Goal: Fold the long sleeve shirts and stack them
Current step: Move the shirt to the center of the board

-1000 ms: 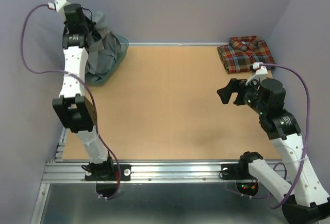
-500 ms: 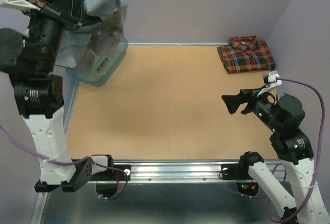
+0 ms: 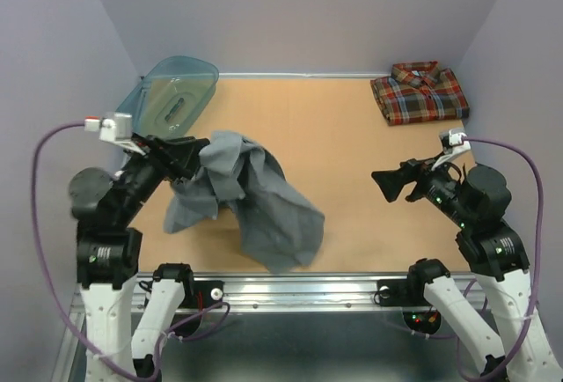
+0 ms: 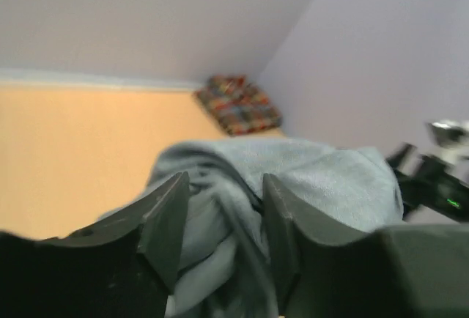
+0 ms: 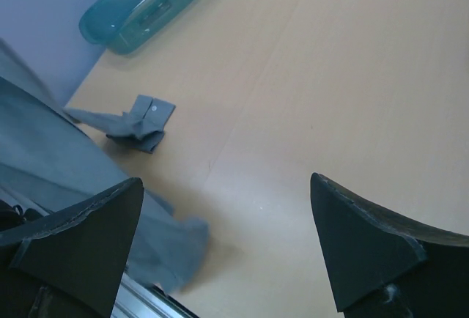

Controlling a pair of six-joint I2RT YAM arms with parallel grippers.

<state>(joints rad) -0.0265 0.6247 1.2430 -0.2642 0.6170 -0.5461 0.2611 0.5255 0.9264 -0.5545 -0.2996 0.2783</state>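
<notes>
Top view: L claw (image 3: 189, 155) high over the mid-L part of the table (image 3: 352, 162), arm reaching in from the L edge. L wrist view: L claw (image 4: 223, 180) fingers (image 4: 165, 215) stood partway apart, not closed. Grey shirt (image 4: 322, 179) was bunched in the gap and draped over both tips. Cloth looked loose there, not pinched flat.

Grey shirt (image 3: 255, 197) unfolded and crumpled. One end was up at the L claw, the rest spread diag. across the near-L table, w/ the lower hem close to the near edge. Image soft, so couldn't tell how much lay flat vs. lifted. R wrist view: a cuff of the grey shirt (image 5: 139, 124) lay flat on the table, apart from the main bulk at frame L.

Plaid shirt (image 3: 420, 91) folded, far-R corner, collar twd back wall. Well apart from the grey one. Also seen blurred in L wrist view (image 4: 238, 104).

R claw (image 3: 387, 184) above R side of table, pointing L twd the grey shirt. R wrist view: R claw (image 5: 226, 180) spread fully wide, nothing in it, only bare table between the fingers.

Teal basin (image 3: 176, 91) far-L corner, upright, open side up; same in R wrist view (image 5: 143, 3).
</notes>
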